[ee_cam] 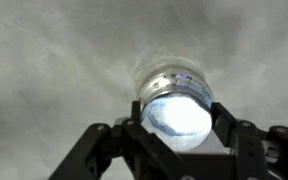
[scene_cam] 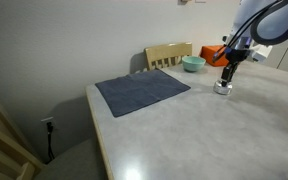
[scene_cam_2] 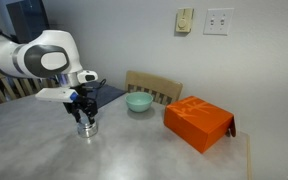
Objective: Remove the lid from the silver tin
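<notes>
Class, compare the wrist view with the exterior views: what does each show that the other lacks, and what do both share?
Only the wrist view: the lid close up and bright, with a jaw on each side. Only the exterior views: the teal bowl, orange box, chair, dark mat and the arm. Shared: the silver tin, the gripper and the grey table.

The pincer (scene_cam_2: 83,112) is closing on the silver tin (scene_cam_2: 87,128).
</notes>
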You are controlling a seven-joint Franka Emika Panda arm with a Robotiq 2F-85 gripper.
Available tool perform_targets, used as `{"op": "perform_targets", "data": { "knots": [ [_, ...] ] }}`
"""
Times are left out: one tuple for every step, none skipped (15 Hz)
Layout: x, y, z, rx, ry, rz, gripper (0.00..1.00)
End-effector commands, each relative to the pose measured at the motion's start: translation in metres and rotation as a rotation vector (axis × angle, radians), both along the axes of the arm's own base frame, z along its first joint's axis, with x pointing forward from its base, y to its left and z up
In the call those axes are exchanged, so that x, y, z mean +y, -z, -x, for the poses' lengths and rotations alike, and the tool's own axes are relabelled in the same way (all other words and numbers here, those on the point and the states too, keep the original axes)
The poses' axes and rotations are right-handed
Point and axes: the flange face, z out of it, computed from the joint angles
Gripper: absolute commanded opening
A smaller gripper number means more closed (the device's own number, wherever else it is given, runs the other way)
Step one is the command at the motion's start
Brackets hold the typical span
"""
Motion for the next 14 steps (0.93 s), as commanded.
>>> {"op": "perform_targets", "data": {
  "knots": [
    [-0.002,-0.005,0.001,0.009,-0.011,-0.002,0.44],
    [-0.002,-0.004,0.002,0.010,-0.012,-0.002,0.44],
    [-0.002,-0.005,0.002,0.009,-0.012,-0.001,0.44],
    [-0.001,-0.004,0.002,0.009,-0.012,-0.001,0.44],
    [-0.001,-0.005,0.002,0.008,-0.013,0.000,0.44],
    [-0.001,-0.005,0.003,0.007,-0.014,0.001,0.44],
    [0.000,-0.007,0.004,0.004,-0.013,0.006,0.44],
    [0.001,-0.008,0.005,0.001,-0.014,0.009,0.44],
    [0.003,-0.011,0.006,-0.006,-0.016,0.012,0.44],
    [0.005,-0.014,0.007,-0.013,-0.019,0.016,0.44],
    [0.007,-0.018,0.008,-0.020,-0.021,0.021,0.44],
    [0.010,-0.023,0.009,-0.029,-0.025,0.026,0.44],
    [0.013,-0.027,0.010,-0.036,-0.030,0.030,0.44],
    [0.016,-0.033,0.011,-0.048,-0.034,0.038,0.44]
  ]
}}
